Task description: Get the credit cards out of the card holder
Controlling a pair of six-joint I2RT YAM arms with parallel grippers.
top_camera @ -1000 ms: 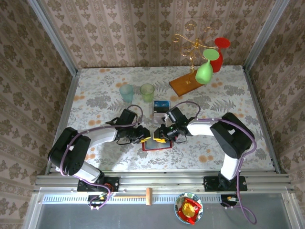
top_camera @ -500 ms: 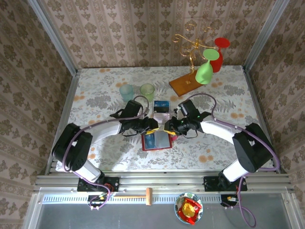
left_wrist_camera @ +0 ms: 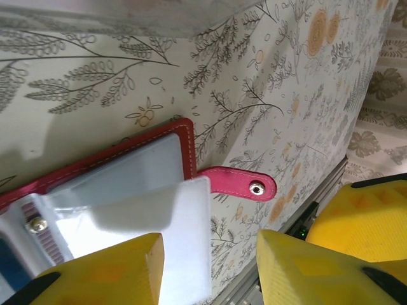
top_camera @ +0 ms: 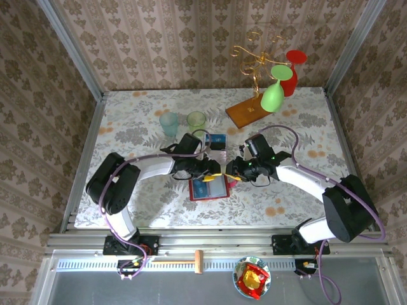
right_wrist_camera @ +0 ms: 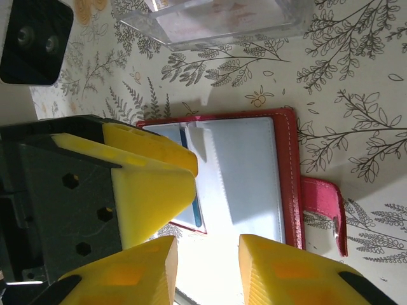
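Open red card holder (right_wrist_camera: pixel 245 171), right gripper (right_wrist_camera: pixel 208 254) parted

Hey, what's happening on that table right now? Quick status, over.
Left fingers open, right fingers open, both empty above the card holder. Holder lies open, blue card in its sleeve. Nothing in the way.

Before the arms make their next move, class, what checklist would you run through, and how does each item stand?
1. Card holder lies open on the table: ok.
2. Left gripper jaws apart: ok.
3. Right gripper jaws apart and empty: ok.
4. All cards out: not ok; a blue card sits in the holder.
5. Red tab lies flat on the table: not ok; its end bends up.
6. Grippers apart from each other: cannot tell; they stand very close over the holder.
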